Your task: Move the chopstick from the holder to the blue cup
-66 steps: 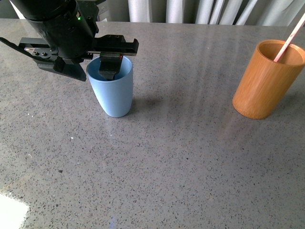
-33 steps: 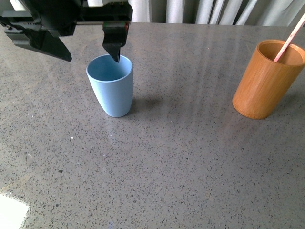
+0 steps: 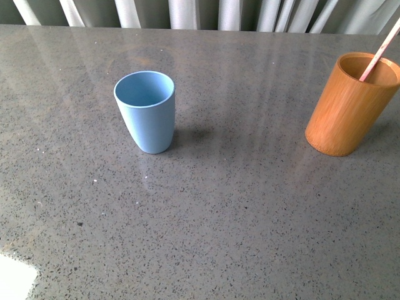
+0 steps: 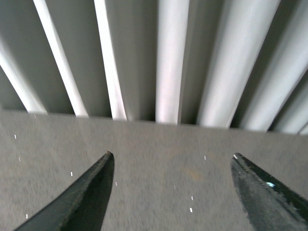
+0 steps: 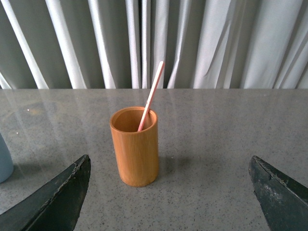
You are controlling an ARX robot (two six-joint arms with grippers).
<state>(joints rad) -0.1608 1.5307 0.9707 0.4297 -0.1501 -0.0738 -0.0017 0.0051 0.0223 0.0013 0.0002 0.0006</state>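
Observation:
The light blue cup (image 3: 145,111) stands upright at the left-centre of the grey table, and I see nothing inside it. The orange-brown holder (image 3: 350,103) stands at the far right with one pale chopstick (image 3: 380,50) leaning out of it. Neither gripper shows in the front view. My left gripper (image 4: 172,155) is open over bare tabletop, facing the curtain, with no cup in its view. My right gripper (image 5: 169,158) is open and well short of the holder (image 5: 134,151), whose chopstick (image 5: 151,96) leans up from the rim. The blue cup's edge (image 5: 4,163) shows at that view's border.
The speckled grey table (image 3: 237,206) runs back to a pale pleated curtain (image 3: 187,12) behind its far edge. A bright white patch (image 3: 14,280) lies at the near left corner.
The left arm, which hung over the blue cup with a finger down inside it, has lifted up and gone out of the front view. Cup and holder have not moved.

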